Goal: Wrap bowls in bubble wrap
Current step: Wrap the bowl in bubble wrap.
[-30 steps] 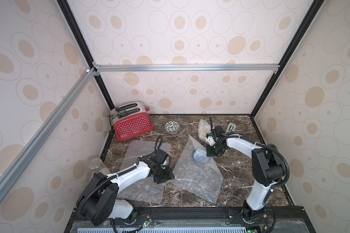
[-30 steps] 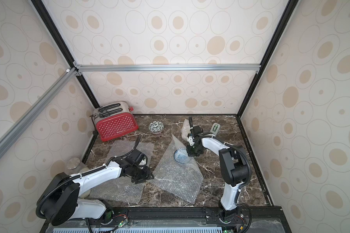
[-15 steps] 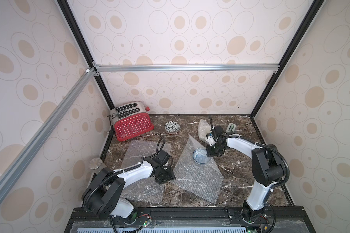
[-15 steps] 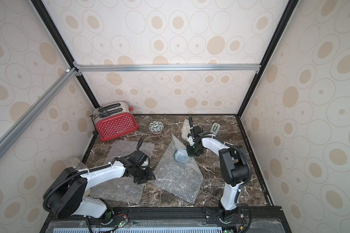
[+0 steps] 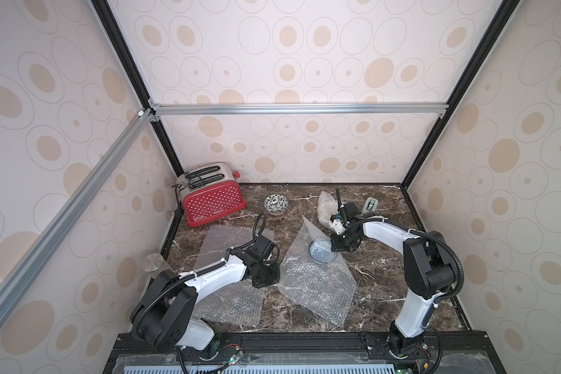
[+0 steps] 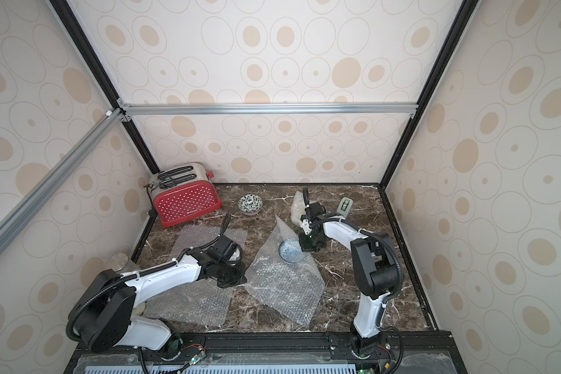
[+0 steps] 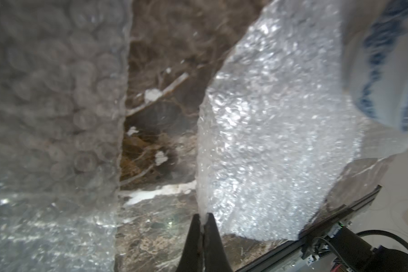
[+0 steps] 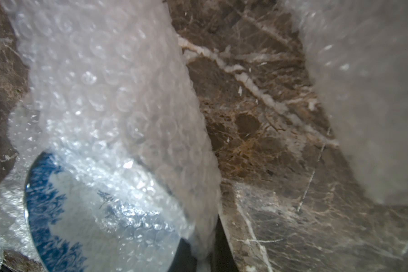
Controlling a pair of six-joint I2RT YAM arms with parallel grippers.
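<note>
A blue-patterned bowl [image 5: 322, 251] [image 6: 292, 251] [image 8: 80, 223] sits on the middle bubble wrap sheet [image 5: 314, 285] [image 6: 282, 285] [image 7: 280, 141]. My left gripper [image 5: 268, 280] [image 6: 232, 281] [image 7: 203, 216] is shut on that sheet's left edge, low over the table. At the sheet's far right edge, beside the bowl, my right gripper [image 5: 340, 247] [image 6: 308, 246] [image 8: 204, 256] is shut on a fold of wrap [image 8: 127, 106] raised over the bowl's rim. Another sheet [image 5: 230, 301] [image 6: 191, 304] lies flat under the left arm. A leaf-patterned bowl [image 5: 275, 204] [image 6: 250, 204] stands bare at the back.
A red toaster [image 5: 212, 202] [image 6: 187, 202] fills the back left corner. A crumpled bubble wrap bundle [image 5: 326, 207] [image 6: 297, 205] lies behind the right wrist, and a small grey-green device [image 5: 370, 205] at the back right. A glass jar [image 5: 153, 261] sits off the table's left edge.
My left gripper has slid right to the middle sheet's left edge and shut on it. The right arm and the bowl have not moved.
</note>
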